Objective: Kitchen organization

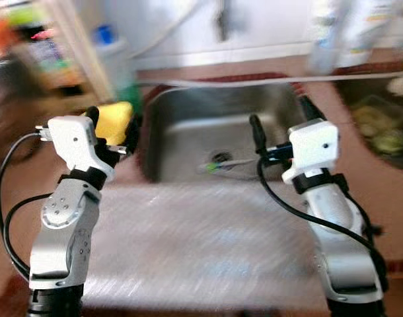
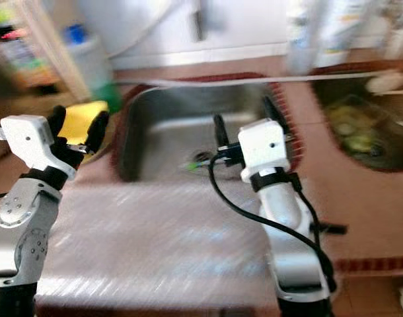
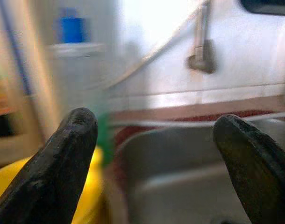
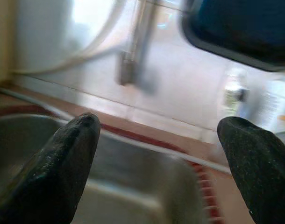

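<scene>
While the right arm reaches over the steel sink (image 1: 188, 132) and the left over the counter beside it, the left gripper (image 1: 112, 119) and right gripper (image 1: 281, 122) each gape wide, holding nothing. Beyond the left fingers (image 3: 63, 163), a yellow bowl stands at the sink's left rim.

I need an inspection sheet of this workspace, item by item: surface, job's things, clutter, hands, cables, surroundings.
Surface: sheet of bubble wrap in front of the sink; red-brown counter around it.
Job's things: yellow bowl at the sink's left rim; a thin green-tipped item near the drain, too blurred to name.
Clutter: second basin to the right holds greenish things, unclear.
Hands: left hand open, by the bowl; right hand open, above the sink.
Cables: black cables loop along both arms.
Surroundings: tap on a white wall; shelf and blue-capped container at left.
</scene>
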Motion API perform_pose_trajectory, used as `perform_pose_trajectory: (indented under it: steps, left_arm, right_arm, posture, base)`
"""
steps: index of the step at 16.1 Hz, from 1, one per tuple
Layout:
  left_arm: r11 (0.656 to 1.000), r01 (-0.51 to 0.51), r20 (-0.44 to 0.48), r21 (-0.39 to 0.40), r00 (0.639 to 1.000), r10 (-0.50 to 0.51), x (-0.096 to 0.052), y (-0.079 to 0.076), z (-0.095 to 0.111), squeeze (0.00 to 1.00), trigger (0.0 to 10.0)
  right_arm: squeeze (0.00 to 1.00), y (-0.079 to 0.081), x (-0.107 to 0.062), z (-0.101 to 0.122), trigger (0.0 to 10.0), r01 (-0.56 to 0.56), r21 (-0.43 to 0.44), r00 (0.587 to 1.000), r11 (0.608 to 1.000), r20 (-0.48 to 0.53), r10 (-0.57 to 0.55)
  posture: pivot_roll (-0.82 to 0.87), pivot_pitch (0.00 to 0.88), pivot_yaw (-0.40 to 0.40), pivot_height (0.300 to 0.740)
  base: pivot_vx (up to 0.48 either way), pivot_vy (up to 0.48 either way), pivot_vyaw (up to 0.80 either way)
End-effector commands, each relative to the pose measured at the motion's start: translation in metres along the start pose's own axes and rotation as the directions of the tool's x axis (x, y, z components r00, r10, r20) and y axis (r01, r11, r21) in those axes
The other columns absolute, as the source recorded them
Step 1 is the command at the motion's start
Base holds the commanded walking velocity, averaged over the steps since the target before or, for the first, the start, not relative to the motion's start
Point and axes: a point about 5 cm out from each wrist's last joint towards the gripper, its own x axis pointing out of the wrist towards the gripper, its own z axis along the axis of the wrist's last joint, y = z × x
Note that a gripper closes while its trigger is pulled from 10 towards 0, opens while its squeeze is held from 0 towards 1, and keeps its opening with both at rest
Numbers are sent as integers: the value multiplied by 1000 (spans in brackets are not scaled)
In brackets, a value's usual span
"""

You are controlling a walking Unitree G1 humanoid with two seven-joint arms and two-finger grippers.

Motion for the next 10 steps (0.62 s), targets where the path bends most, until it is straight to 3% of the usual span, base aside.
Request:
perform_pose_trajectory:
  steps: [1, 10]
  left_arm:
    - [1000, -15, -3, 20, 1000, 15, -3, 3, 1, 0, 10000]
    - [998, -46, -21, 50, 999, 47, -4, 7, -2, 0, 10000]
  right_arm:
    - [0, 2, 0, 0, 10000, -4, 8, 1000, 1000, -1, 4]
    - [0, 4, 1, -1, 10000, -18, 10, 1000, 1000, 3, 18]
  posture:
    - [-228, 162, 127, 740]
    - [-222, 156, 124, 740]
  base:
    - [0, 0, 0]
    - [0, 0, 0]
